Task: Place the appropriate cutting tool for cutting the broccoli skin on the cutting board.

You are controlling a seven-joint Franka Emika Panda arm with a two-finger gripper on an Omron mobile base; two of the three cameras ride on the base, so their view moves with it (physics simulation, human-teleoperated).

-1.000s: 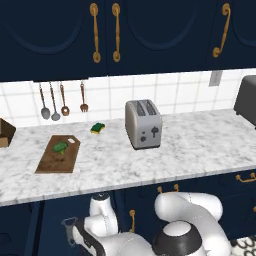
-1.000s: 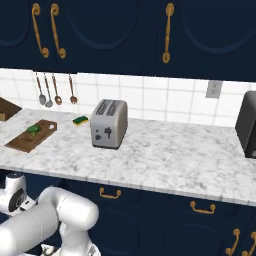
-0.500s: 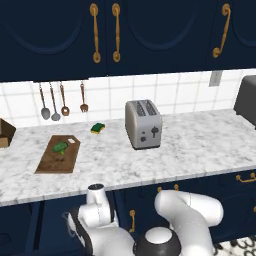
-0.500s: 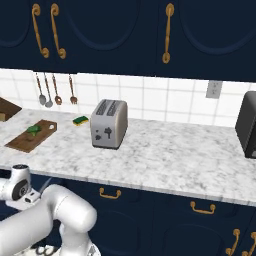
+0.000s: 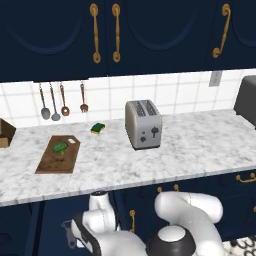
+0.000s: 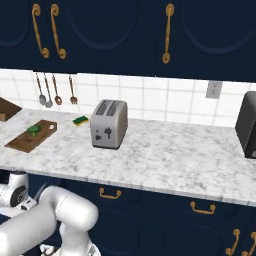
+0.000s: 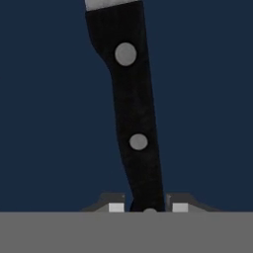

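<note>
The gripper (image 7: 148, 207) grips the knife (image 7: 132, 113) by its handle, below counter level. Next, I judge: lift it up and over to the cutting board (image 5: 57, 155), far left, setting it beside the broccoli (image 5: 60, 147).

My view takes in a white-grey marble counter (image 5: 190, 155) running along the tiled wall. On it, from my left: a brown box (image 5: 6, 133) at the edge, the dark cutting board (image 5: 55, 159), a green-and-yellow sponge (image 5: 98, 128) near the wall, a silver toaster (image 5: 143, 124), and a dark appliance (image 6: 248, 125) at the far right.
</note>
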